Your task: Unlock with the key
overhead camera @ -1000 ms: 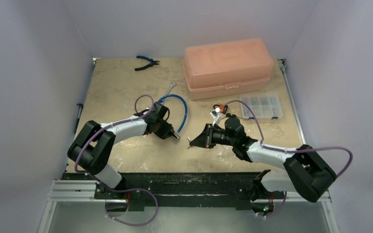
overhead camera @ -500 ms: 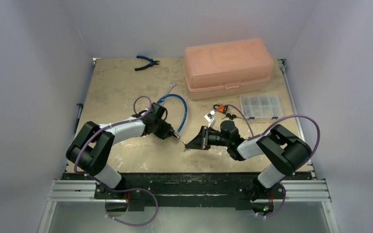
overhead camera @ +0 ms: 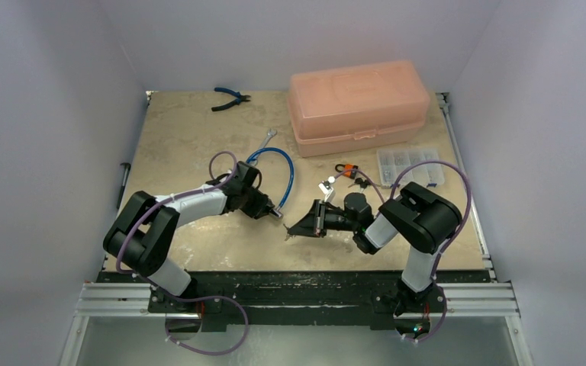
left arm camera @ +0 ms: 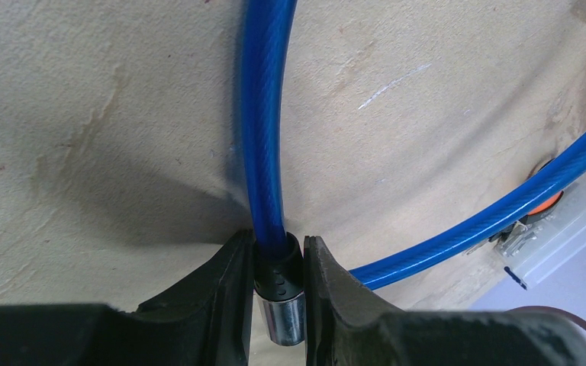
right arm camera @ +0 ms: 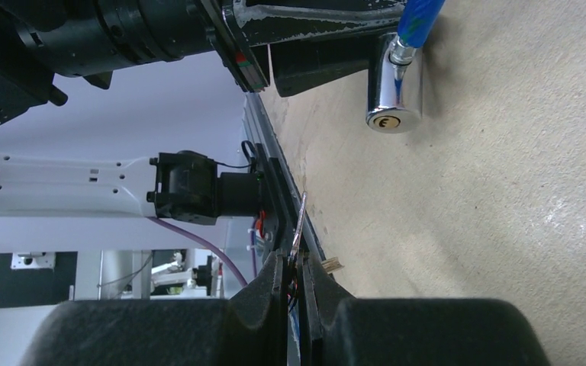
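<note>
A blue cable lock (overhead camera: 284, 164) loops on the table. My left gripper (overhead camera: 269, 209) is shut on its black and chrome end (left arm camera: 281, 293), with the blue cable (left arm camera: 263, 114) running up from between the fingers. In the right wrist view the chrome lock barrel (right arm camera: 394, 91) faces me, its brass keyhole showing, held by the left gripper. My right gripper (overhead camera: 305, 223) is shut on a thin silver key (right arm camera: 297, 225), whose blade points toward the barrel with a gap between them.
A pink plastic toolbox (overhead camera: 359, 105) stands at the back right. A clear parts organiser (overhead camera: 412, 164) lies near it, with an orange padlock beside. Blue-handled pliers (overhead camera: 230, 97) lie at the back left, and a small metal tool (overhead camera: 266, 140) by the cable.
The right arm has folded in, its elbow swinging left and back over the table. The right gripper with the key has shifted slightly left toward the lock. The left arm has barely moved.
</note>
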